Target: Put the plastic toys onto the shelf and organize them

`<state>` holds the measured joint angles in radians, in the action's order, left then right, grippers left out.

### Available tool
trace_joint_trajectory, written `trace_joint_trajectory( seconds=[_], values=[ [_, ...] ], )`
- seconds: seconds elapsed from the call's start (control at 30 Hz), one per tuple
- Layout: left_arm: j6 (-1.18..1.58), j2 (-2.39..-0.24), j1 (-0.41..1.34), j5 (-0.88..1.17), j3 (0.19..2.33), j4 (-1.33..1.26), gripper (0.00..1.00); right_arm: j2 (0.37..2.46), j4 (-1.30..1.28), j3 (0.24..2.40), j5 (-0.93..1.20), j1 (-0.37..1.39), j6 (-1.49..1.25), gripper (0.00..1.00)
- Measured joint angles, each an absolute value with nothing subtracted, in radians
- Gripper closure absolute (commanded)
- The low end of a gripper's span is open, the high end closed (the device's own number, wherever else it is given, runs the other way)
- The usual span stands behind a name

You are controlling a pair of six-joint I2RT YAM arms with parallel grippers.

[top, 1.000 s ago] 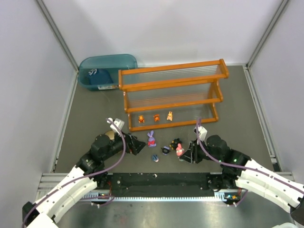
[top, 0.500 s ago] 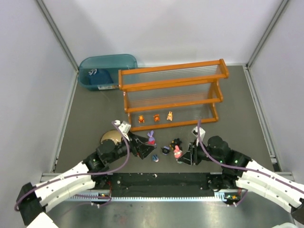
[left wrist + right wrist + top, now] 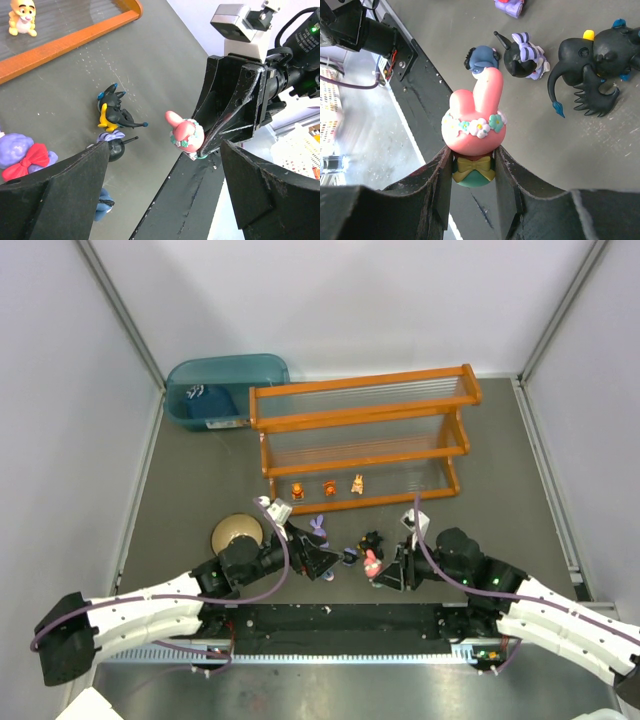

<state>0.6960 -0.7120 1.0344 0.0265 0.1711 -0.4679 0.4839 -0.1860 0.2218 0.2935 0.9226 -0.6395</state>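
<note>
Your right pincer (image 3: pixel 385 570) is clenched on the pink rabbit-eared plastic figurine (image 3: pixel 474 125), ears up, over the grey bench's (image 3: pixel 200 480) near edge. Orange-framed clear-tiered shelf (image 3: pixel 400 498) lies straight ahead of it. Left pincer (image 3: pixel 322 562) released, empty, close alongside.

The shelf (image 3: pixel 360 418) stands at the far middle of the table (image 3: pixel 500 510), with the bin (image 3: pixel 225 380) at its left end and three small figurines (image 3: pixel 328 487) in a row on the left of its lowest tier. In front of it, left to right, are the bowl (image 3: pixel 235 533), the bunny figurine with a bow (image 3: pixel 319 529), the round figurine (image 3: pixel 348 556) and the dragon-like figurine (image 3: pixel 371 539). Nearest the arms, the bunny figurine with a flower band (image 3: pixel 372 562) sits between the fingers of the right gripper (image 3: pixel 380 572), just before the dragon-like figurine.
</note>
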Motion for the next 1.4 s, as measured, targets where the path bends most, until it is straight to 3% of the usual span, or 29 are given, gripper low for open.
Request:
trace_joint_trajectory(
  seconds=[1.4],
  values=[
    [0.682, -0.667, 1.036, 0.073, 0.223, -0.273, 0.03, 0.455, -0.254, 0.200, 0.342, 0.923, -0.719, 1.00]
  ],
)
